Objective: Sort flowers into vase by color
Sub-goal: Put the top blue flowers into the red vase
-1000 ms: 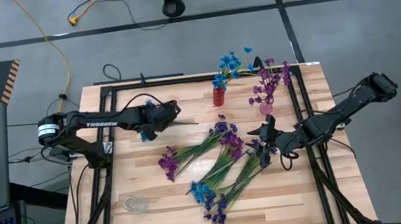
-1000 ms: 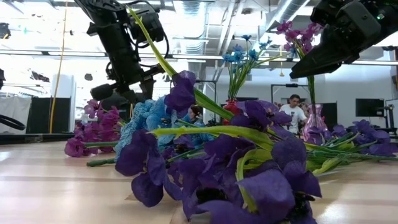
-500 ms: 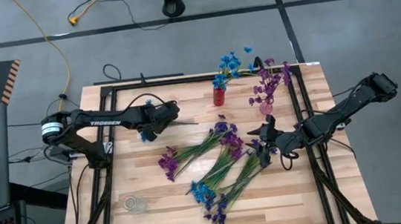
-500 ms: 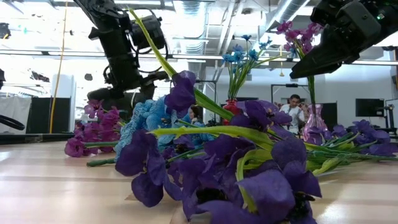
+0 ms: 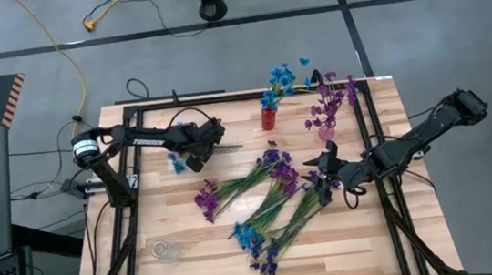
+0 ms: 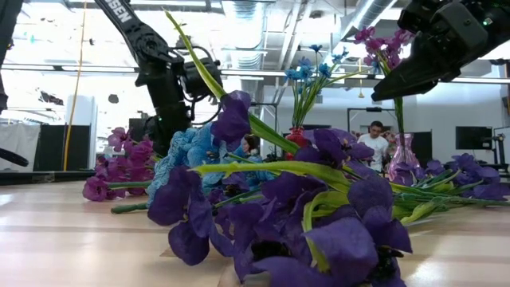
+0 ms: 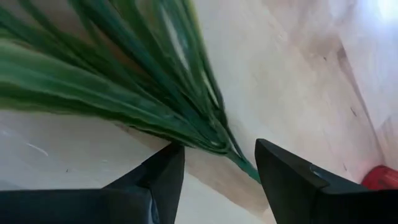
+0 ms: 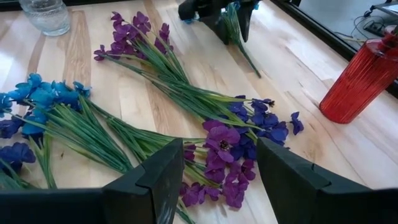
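Observation:
A blue flower (image 5: pixel 178 163) lies on the table at the left, its green stem (image 7: pixel 244 167) running between the open fingers of my left gripper (image 7: pixel 217 149), which points steeply down over it (image 5: pixel 210 142). Loose blue, magenta and violet flowers (image 5: pixel 271 199) lie in a pile at mid-table. My right gripper (image 8: pixel 221 155) hangs open over the pile's right end (image 5: pixel 326 178), holding nothing. A red vase (image 5: pixel 269 117) holds blue flowers. A pink vase (image 5: pixel 326 132) holds magenta ones.
An empty clear glass vase (image 5: pixel 162 250) stands near the front left. A black frame (image 5: pixel 133 113) runs around the tabletop's edges. Bare wood lies along the near left and far left of the table. A person (image 6: pixel 374 143) sits in the room behind.
My left gripper has sunk toward the table and gone a little toward the right edge, rolling as it went. The blue flower under it has stayed about where it was. My right arm has kept still.

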